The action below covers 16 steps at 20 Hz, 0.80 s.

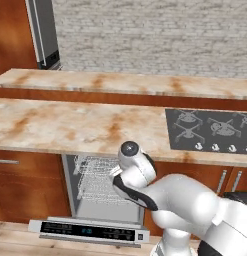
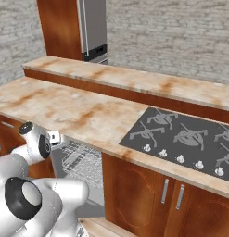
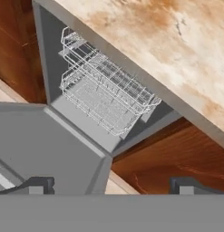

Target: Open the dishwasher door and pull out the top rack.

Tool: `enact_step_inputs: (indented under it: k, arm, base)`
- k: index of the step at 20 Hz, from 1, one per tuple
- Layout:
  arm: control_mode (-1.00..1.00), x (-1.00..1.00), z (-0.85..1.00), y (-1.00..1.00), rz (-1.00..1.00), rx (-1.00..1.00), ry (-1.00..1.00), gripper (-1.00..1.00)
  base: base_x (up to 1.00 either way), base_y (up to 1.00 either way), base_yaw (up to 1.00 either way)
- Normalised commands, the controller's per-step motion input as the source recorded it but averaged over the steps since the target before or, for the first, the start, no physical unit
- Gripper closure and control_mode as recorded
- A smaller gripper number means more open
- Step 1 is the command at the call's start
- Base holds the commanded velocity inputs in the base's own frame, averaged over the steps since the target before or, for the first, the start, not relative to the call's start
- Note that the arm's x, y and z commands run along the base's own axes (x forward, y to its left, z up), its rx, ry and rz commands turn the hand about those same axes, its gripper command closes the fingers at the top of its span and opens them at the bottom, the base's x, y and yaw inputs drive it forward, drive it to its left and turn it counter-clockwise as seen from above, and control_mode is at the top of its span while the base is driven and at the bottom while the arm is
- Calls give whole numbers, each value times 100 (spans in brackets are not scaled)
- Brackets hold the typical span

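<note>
The marbled tabletop [image 1: 70, 125] spans the kitchen, with the black cooktop [image 1: 210, 131] set into it at three o'clock in the left base view. Below it, the dishwasher door [image 1: 90, 231] is folded only partly down, its control strip facing the camera. In the hand view the door [image 3: 45, 145] spreads at nine o'clock, and the top rack [image 3: 109, 77] sits inside the cavity at eleven o'clock, well apart from the hand [image 3: 111, 185], above the lower basket [image 3: 97, 106]. The hand's fingertips [image 3: 41, 183] stand wide apart, holding nothing. In the left base view the arm covers the right part of the rack [image 1: 95, 172]; in the right base view the rack [image 2: 81, 159] is partly hidden behind the arm.
</note>
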Motion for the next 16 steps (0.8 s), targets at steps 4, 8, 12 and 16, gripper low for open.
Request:
enact_step_inputs:
  k: [4, 8, 12, 16]
  arm:
    - [-100, 34, -28, 51, 0, -18, -1, -100]
    - [-100, 11, -12, 38, 0, -20, -9, -100]
    - [-100, 1, 0, 25, 0, -21, -16, -100]
    - [-100, 15, -1, 10, 0, -19, -14, -100]
  base:
    - [0, 0, 0]
    - [0, 0, 0]
    - [0, 0, 0]
    - [0, 0, 0]
